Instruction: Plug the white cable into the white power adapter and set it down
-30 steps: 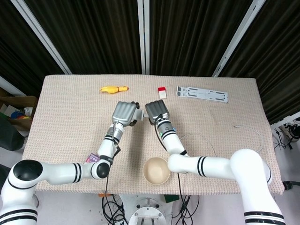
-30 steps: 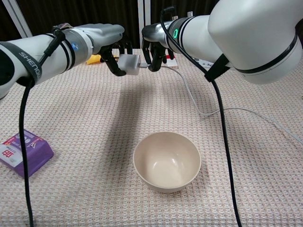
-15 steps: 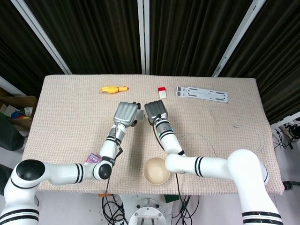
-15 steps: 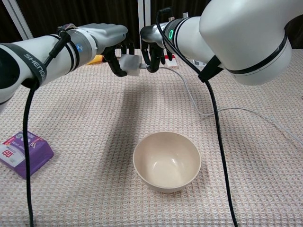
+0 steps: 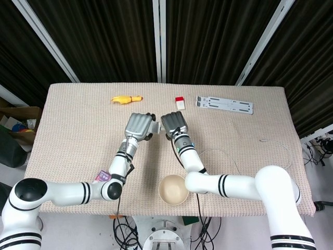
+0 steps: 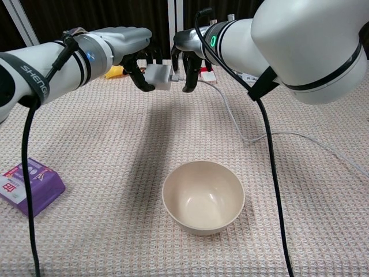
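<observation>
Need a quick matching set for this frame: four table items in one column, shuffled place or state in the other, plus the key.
1. white power adapter
2. bowl
3. purple box
4. yellow object

A. far side of the table, left of centre
B. held off the table by the left hand
C. near left table edge
D. empty, upright, near middle

Pairs: 1-B, 2-D, 3-C, 4-A

The white power adapter (image 6: 158, 76) was a small square block, held above the table in the upper middle of the chest view, tilted a little. The white cable (image 6: 230, 117) reached its right side with the plug end, then ran down to the table and curved away toward the right edge of the frame.
</observation>
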You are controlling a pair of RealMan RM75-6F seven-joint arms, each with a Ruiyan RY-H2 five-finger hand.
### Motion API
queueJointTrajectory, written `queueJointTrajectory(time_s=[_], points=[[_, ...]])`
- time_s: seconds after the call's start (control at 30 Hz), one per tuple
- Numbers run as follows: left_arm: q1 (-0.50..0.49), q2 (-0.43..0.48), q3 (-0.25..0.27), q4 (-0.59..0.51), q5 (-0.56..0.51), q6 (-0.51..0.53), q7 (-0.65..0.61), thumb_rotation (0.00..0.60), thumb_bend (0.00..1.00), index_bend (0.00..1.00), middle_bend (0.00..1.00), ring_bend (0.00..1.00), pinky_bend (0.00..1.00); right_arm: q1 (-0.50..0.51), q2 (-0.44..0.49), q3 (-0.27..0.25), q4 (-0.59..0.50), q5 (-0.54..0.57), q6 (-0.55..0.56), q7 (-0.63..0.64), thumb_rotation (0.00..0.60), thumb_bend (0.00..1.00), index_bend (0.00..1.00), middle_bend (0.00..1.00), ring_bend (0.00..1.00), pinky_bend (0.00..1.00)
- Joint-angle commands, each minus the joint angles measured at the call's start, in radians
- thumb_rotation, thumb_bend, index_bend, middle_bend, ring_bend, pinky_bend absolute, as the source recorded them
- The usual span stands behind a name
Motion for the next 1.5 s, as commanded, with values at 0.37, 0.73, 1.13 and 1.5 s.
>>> queueJointTrajectory(time_s=[0.37,0.73,1.13,1.5], points=[[0.007,-0.027,-0.001,0.04,-0.027,-0.021,-0.007,0.599,0.24,0.55,0.52,0.75,0.96,-0.08,0.061,-0.026,-0.13,-0.101,0.02,0.087,0.6,0.18,0.0,0.0,0.0,0.17],[0.0,-0.099,0.016,0.175,-0.075,-0.076,0.007,0.6,0.24,0.54,0.5,0.71,0.94,-0.226,0.168,-0.057,-0.298,-0.332,0.095,0.267,0.6,0.18,0.0,0.0,0.0,0.1],[0.045,-0.042,0.048,0.137,-0.035,-0.091,-0.01,0.599,0.21,0.22,0.22,0.29,0.51,-0.439,0.438,-0.137,-0.476,-0.496,0.164,0.428,0.6,0.18,0.0,0.0,0.0,0.1],[0.293,0.277,0.168,-0.132,0.3,0.137,-0.223,0.599,0.21,0.24,0.23,0.25,0.39,-0.657,0.609,-0.238,-0.478,-0.738,0.236,0.625,0.6,0.23,0.0,0.05,0.0,0.09]])
